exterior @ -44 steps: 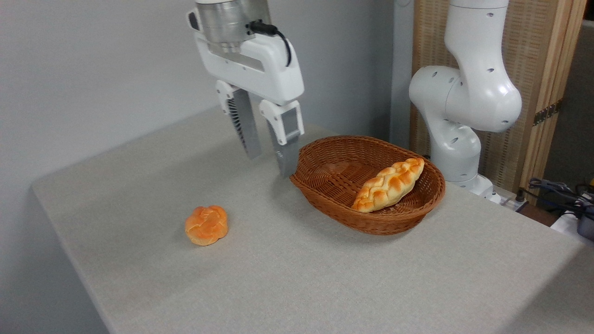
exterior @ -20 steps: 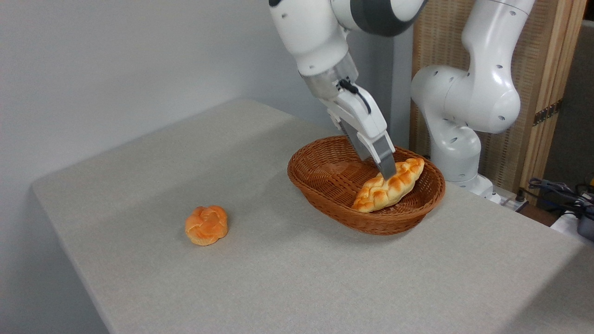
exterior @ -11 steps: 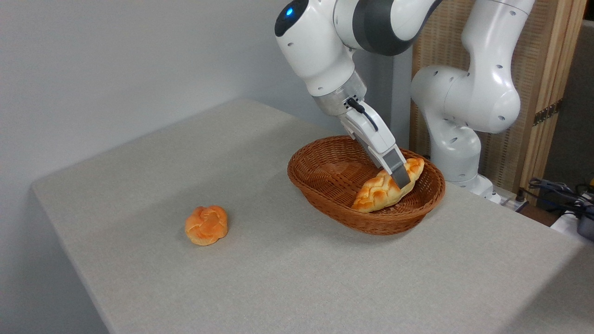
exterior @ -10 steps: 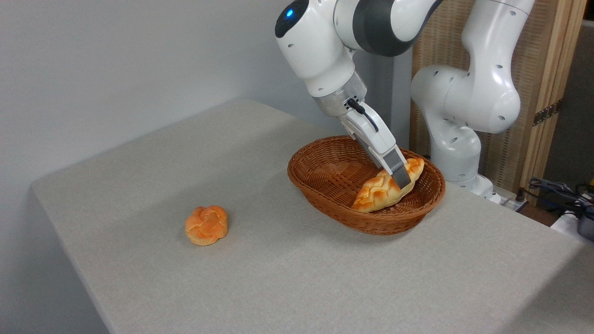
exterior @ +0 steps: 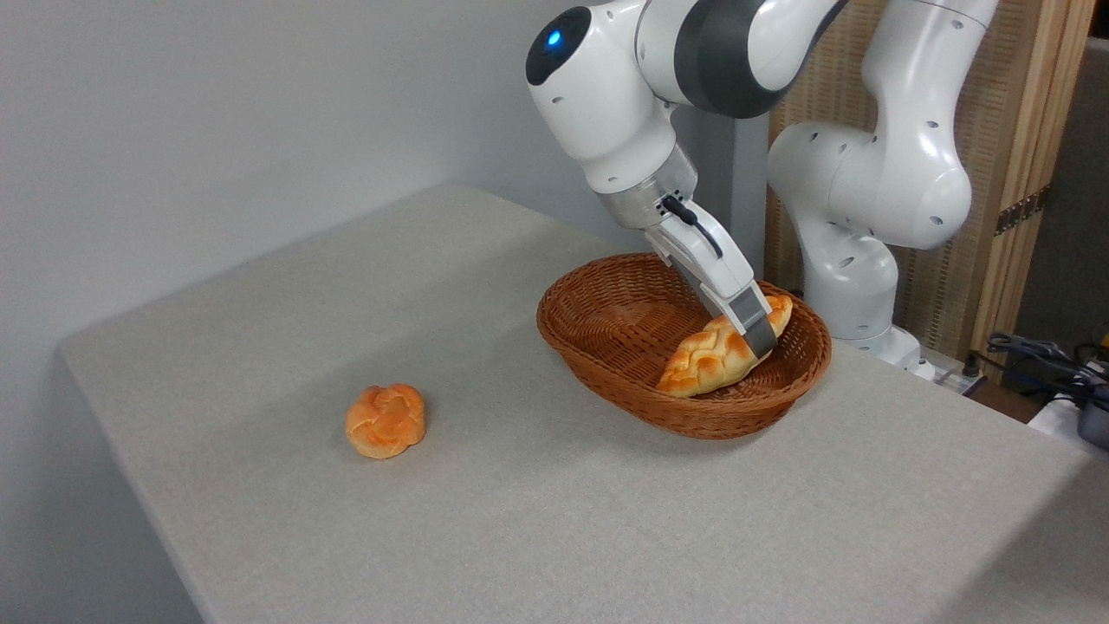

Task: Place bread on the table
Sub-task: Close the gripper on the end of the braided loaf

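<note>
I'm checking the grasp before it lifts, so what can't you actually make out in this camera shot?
- Gripper: only one finger shows clearly; the other sits behind it and the bread, so open or shut is unclear.
- Bread: its underside and part of its upper end are hidden by the basket wall and that finger.
- Table: its near and right parts are cut off by the frame edge.

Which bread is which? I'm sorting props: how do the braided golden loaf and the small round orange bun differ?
The braided golden loaf is long with pointed ends; the small round orange bun is compact and knotted. The loaf lies in the brown wicker basket under the gripper; the bun sits alone on the grey table. Both have glossy, browned crusts.
</note>
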